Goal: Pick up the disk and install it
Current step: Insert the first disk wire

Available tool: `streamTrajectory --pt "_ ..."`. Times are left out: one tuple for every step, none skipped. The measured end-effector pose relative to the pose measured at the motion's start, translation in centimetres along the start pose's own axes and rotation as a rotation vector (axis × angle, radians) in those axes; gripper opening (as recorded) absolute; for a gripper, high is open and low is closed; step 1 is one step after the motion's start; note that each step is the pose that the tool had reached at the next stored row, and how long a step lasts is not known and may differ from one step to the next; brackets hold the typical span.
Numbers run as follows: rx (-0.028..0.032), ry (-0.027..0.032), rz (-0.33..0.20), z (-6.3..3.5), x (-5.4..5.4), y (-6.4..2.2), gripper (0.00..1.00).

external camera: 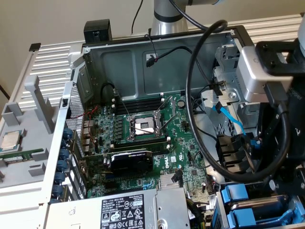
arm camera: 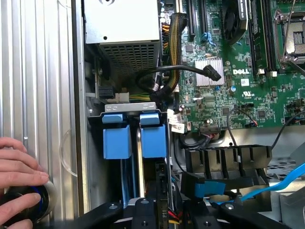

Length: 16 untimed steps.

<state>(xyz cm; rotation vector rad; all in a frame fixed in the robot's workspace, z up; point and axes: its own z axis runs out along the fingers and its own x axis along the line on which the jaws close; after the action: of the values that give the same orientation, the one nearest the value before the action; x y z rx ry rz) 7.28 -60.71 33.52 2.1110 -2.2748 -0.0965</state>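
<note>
Pincer [arm camera: 169,210] just above the disk [arm camera: 152,138], seated in its bay.

Arm [external camera: 267,119] reaches down at exterior view's right; pincer [arm camera: 164,210] pointing down, fingers black.

An open computer case [external camera: 90,62] lies on its side with a green motherboard [external camera: 143,138] inside; an empty CPU socket [external camera: 144,126] sits near the board's middle, with a black graphics card [external camera: 131,161] just below it. A grey power supply box [external camera: 138,210] with a black-and-white label fills the near corner. A small square CPU chip [external camera: 10,140] rests on a grey tray [external camera: 28,102] at the exterior view's left, and a blue cable [external camera: 231,119] runs along the drive cage on the right.
</note>
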Motion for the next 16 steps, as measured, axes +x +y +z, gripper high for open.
streamTrajectory --pt "0.0008 0.0001 0.0 -0.02 0.0 0.0 0.31" --pt "0.0016 0.0003 0.0 -0.03 0.0 0.01 0.37" --pt "0.0032 0.0007 0.0 -0.03 0.0 0.04 0.37" --pt "0.0058 0.0008 0.0 -0.03 0.0 0.06 0.37" --pt "0.0087 0.0011 0.0 -0.04 0.0 0.08 0.37" --pt "0.0111 0.0014 0.0 -0.09 0.0 0.12 0.37" --pt "0.0127 0.0014 0.0 -0.15 0.0 0.16 0.37" --pt "0.0135 0.0012 0.0 -0.23 0.0 0.19 0.37" --pt "0.0142 0.0013 0.0 -0.37 0.0 0.22 0.37" --pt "0.015 0.0013 0.0 -0.53 0.0 0.27 0.37" --pt "0.0163 0.0012 0.0 -0.74 0.0 0.34 0.37" --pt "0.0181 0.0012 0.0 -0.97 0.0 0.43 0.37" --pt "0.0198 0.001 0.0 -1.21 0.0 0.53 0.37" --pt "0.0215 0.0009 0.0 -1.47 0.0 0.62 0.37" --pt "0.0231 0.0007 0.0 -1.79 0.0 0.74 0.37" --pt "0.0246 0.0006 0.0 -2.07 0.0 0.84 0.37"
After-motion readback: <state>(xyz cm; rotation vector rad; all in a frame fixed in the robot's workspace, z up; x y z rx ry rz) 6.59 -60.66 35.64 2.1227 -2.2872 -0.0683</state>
